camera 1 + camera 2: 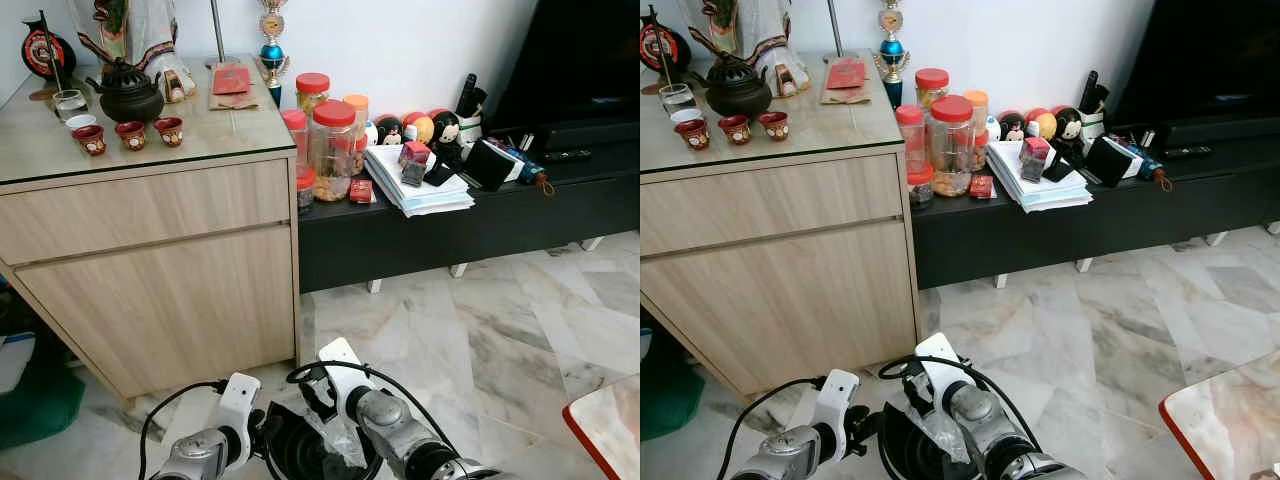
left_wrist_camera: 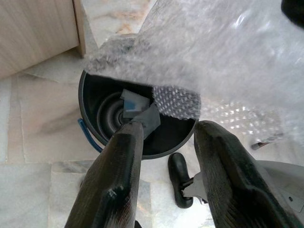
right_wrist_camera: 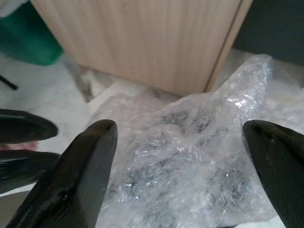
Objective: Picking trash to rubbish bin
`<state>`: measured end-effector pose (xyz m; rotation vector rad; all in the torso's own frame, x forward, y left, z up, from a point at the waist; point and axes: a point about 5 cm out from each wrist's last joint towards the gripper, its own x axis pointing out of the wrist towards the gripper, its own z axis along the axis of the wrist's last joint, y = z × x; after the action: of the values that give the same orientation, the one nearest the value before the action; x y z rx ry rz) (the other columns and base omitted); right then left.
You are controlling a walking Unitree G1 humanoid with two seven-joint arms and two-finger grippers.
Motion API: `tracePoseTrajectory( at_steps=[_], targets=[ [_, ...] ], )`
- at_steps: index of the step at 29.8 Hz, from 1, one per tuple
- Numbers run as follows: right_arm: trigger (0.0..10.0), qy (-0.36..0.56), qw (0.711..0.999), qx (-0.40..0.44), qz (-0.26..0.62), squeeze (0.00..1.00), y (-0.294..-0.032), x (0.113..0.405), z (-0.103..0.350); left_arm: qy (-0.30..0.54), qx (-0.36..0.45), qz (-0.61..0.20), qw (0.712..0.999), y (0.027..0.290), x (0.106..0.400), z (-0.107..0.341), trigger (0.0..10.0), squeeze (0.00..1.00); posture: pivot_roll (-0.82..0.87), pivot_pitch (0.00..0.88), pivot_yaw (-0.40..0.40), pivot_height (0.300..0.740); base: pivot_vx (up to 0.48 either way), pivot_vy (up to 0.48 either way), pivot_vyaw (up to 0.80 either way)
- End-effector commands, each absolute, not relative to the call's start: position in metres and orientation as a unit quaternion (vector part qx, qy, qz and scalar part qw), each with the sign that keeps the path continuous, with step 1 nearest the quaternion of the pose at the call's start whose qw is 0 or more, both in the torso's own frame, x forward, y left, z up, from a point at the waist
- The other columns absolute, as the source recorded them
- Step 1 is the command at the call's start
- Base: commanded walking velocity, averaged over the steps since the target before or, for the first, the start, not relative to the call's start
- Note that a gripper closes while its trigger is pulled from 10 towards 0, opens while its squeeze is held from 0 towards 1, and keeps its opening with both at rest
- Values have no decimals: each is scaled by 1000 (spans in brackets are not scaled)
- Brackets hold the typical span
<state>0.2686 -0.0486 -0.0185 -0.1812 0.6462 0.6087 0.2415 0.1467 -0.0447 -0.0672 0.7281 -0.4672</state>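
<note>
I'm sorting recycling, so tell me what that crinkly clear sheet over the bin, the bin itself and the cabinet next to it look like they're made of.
Crinkly sheet: clear plastic bubble wrap, judging by the rows of small glossy bubbles. Bin: probably dark moulded plastic, smooth, with ringed ridges at the bottom. Cabinet: light wood or wood-look laminate, matte, with straight grain; the top looks like glass, since it reflects.

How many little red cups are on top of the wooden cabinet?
3. The little red cups stand in a row on the cabinet top in front of the dark teapot: left one, middle one, right one. None seem hidden.
</note>
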Motion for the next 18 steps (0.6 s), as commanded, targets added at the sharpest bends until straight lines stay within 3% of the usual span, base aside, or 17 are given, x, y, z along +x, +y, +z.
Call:
tracePoseTrajectory(
  at_steps=[1,6,15,18],
  targets=[
    [10000,312,885,-66,338,0,-22,266,-12,349,-36,-226,909,147,245,-42,10000,0,163,0,-63,740,0,0,0],
    [10000,312,881,-70,350,0,-19,261,-14,349,-36,-227,909,146,245,-42,10000,0,163,0,-64,740,0,0,0],
    [10000,276,914,-78,289,0,-28,281,-1,349,-35,-226,909,146,245,-42,10000,0,166,0,-65,740,0,0,0],
    [10000,291,908,-55,298,0,-27,278,-3,349,-36,-226,909,146,245,-42,10000,0,164,0,-66,740,0,0,0]
  ],
)
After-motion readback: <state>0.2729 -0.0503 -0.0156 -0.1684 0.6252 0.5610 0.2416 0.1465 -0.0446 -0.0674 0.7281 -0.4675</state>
